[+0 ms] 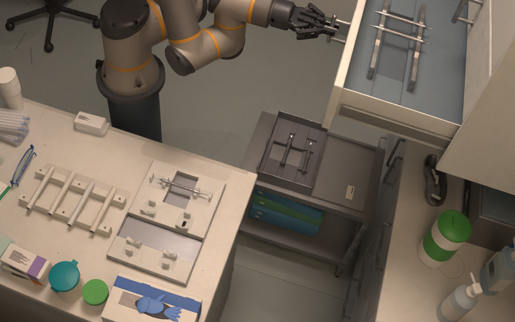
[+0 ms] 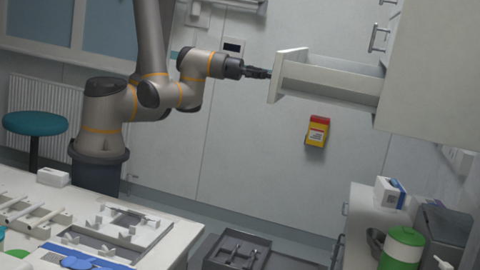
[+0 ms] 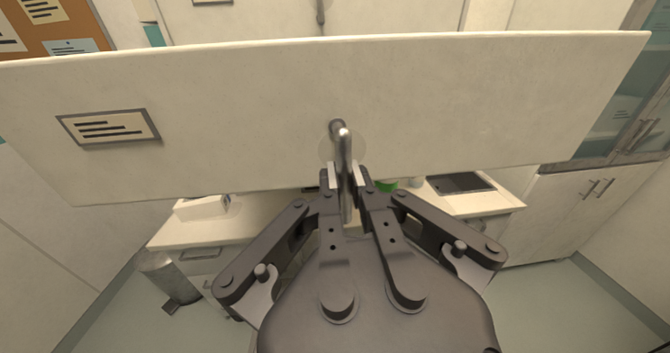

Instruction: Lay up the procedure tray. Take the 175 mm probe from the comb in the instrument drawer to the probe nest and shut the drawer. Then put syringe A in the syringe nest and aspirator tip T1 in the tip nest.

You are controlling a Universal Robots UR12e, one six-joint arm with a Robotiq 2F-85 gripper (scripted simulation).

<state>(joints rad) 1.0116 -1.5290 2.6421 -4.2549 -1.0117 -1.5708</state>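
My gripper [image 3: 344,175] [image 1: 327,29] [image 2: 266,74] is closed around the metal drawer handle [image 3: 343,164] [image 1: 333,29], which I grip at the drawer's front panel. The instrument drawer [image 1: 401,60] [image 2: 321,77] stands pulled out of the cabinet. Two probes [image 1: 401,25] lie across the comb inside it. On the table, the procedure tray [image 1: 167,218] has one probe [image 1: 181,187] in its far nest. Several white aspirator tips rest in a rack left of the tray. Two syringes sit in a grey tray on the cart.
The cabinet [image 1: 503,100] takes up the right side. The cart [image 1: 311,180] stands below the drawer. A glove box [image 1: 151,302], jars [image 1: 65,278] and boxes line the table's near edge. A green-lidded canister [image 1: 445,236] and bottles stand on the right counter.
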